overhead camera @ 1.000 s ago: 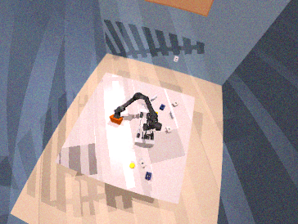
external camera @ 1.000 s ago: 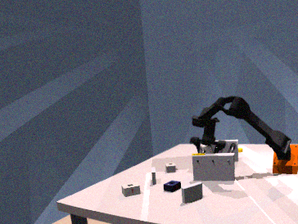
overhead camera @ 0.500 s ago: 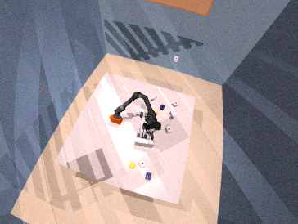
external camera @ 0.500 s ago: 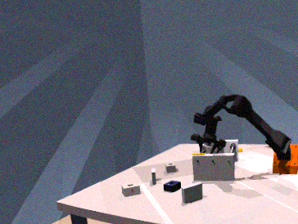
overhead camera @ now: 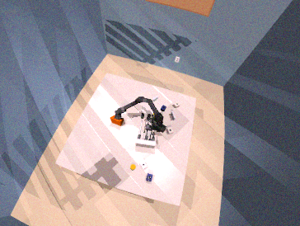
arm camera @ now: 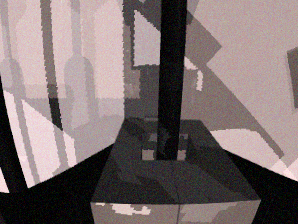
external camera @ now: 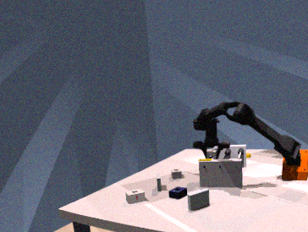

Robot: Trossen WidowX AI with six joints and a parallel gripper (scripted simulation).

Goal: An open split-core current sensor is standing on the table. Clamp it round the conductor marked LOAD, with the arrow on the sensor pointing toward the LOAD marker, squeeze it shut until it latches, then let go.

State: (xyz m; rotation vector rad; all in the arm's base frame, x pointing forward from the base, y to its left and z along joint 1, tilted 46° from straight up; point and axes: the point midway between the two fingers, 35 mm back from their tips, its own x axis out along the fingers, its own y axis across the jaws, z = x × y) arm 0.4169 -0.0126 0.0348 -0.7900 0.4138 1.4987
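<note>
My gripper (overhead camera: 156,123) (external camera: 212,152) (arm camera: 162,151) is shut on the current sensor (arm camera: 172,181), with a black finger at each side of it in the wrist view. The sensor is a dark grey block with a pale near face. A black conductor (arm camera: 173,70) runs into the hole in its middle, and the block looks closed around it. Whether it is latched cannot be told. The gripper is low among the conductors of the stand, which has a grey panel (external camera: 221,174) and a white end wall (overhead camera: 146,144). The LOAD marker and the arrow cannot be read.
Around the stand are a blue block (overhead camera: 163,108) (external camera: 178,192), a white box (external camera: 135,196), a small grey box (external camera: 176,174), a grey block (external camera: 199,200) and a thin upright piece (external camera: 159,184). A yellow disc (overhead camera: 133,167) and another blue block (overhead camera: 150,180) lie beyond the white wall.
</note>
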